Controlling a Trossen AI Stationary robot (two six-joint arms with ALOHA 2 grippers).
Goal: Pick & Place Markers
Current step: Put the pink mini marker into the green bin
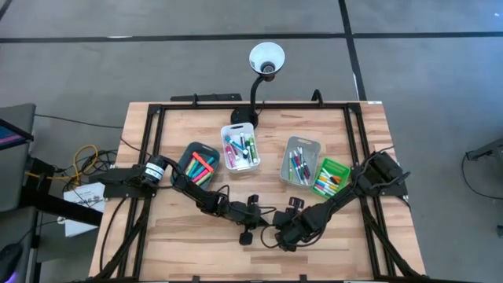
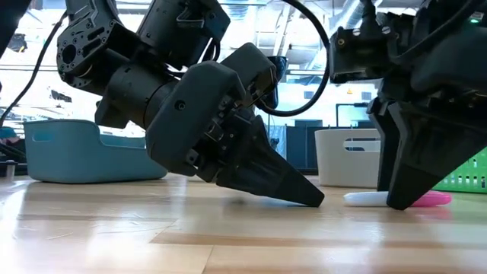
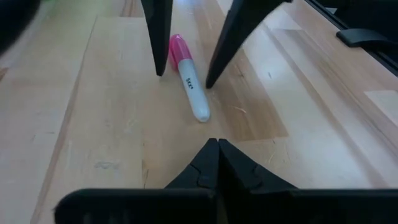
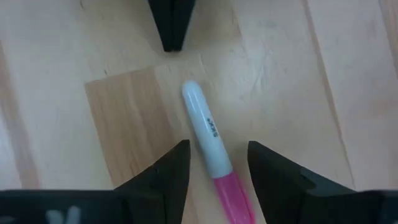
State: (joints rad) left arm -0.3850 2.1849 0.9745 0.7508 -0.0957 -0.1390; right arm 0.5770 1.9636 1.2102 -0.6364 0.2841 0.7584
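Observation:
One marker [image 4: 208,134], white-barrelled with a pink cap, lies flat on the wooden table near its front middle; it also shows in the left wrist view [image 3: 189,81] and the low view [image 2: 380,199]. My right gripper [image 4: 214,152] points steeply down over it and is open. One finger stands on each side of the marker, near where barrel meets cap, and both are apart from it. My left gripper [image 3: 217,146] is shut, low over the table. It points at the marker's white end and stops short of it. More markers lie in the bins.
Four small bins with markers stand behind the grippers: teal [image 1: 189,153], white [image 1: 228,132], grey [image 1: 292,144] and green [image 1: 339,167]. A white lamp [image 1: 267,59] rises at the far edge. Bare wood lies along the near edge [image 1: 196,259].

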